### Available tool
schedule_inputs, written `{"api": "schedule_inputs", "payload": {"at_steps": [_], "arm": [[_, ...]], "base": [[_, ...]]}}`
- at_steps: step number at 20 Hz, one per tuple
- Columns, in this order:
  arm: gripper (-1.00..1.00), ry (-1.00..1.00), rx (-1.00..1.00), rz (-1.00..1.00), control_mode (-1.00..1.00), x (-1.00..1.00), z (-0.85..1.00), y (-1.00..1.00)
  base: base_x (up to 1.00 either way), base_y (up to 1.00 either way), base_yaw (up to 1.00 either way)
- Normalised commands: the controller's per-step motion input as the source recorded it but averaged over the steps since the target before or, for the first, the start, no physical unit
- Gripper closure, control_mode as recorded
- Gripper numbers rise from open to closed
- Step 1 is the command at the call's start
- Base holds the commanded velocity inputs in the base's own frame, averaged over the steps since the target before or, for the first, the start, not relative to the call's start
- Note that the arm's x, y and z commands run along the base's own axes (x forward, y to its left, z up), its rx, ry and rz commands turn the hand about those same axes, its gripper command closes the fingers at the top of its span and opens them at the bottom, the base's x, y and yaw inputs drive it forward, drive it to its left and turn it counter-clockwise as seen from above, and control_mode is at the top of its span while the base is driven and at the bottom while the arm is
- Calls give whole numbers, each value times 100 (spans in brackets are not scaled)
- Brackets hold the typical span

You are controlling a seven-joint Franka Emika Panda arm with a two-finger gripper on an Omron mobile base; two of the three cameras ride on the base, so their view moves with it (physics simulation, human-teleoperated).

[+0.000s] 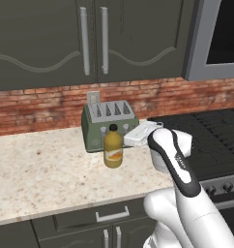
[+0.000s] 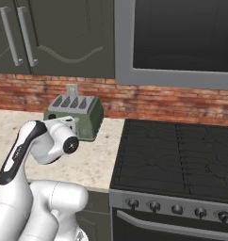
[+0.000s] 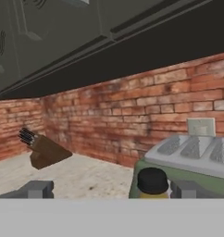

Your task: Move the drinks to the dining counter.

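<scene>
Juice bottle [image 1: 113, 147] stands upright on the beige speckled wall counter [image 1: 41, 169], long axis vertical, black cap [image 1: 112, 128] pointing straight up. It sits just in front of the green toaster [image 1: 108, 123], near the left-middle of that toaster's front; touching or a small gap, can't tell.

In the hand view only the black cap [image 3: 152, 180] and a sliver of yellow shoulder show; the rest of the bottle is cut off at the bottom edge.

Gripper [image 3: 111, 190] is fully spread, holding nothing. Its 2 grey fingertips [image 3: 36, 189] stand wide apart at the bottom of the hand view, and the cap lies between them, closer to the right-hand tip. No contact with the bottle visible.

Left base view: the white hand sits just right of the bottle, fingers hidden behind the arm's wrist. Right base view: the arm's wrist covers the bottle's spot in front of the toaster [image 2: 76, 115].

Knife block [image 3: 44, 150] lies far back along the brick wall [image 3: 132, 115]. Black stove [image 2: 182, 155] is right of the counter.
</scene>
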Motion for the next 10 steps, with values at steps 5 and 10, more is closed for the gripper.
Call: {"api": "schedule_inputs", "payload": {"at_steps": [5, 10], "arm": [[-100, 0, 2, -9, -100, 7, -39, 0], [-100, 0, 0, -9, -100, 15, -48, 0]], "base": [[0, 0, 0], [0, 0, 0]]}}
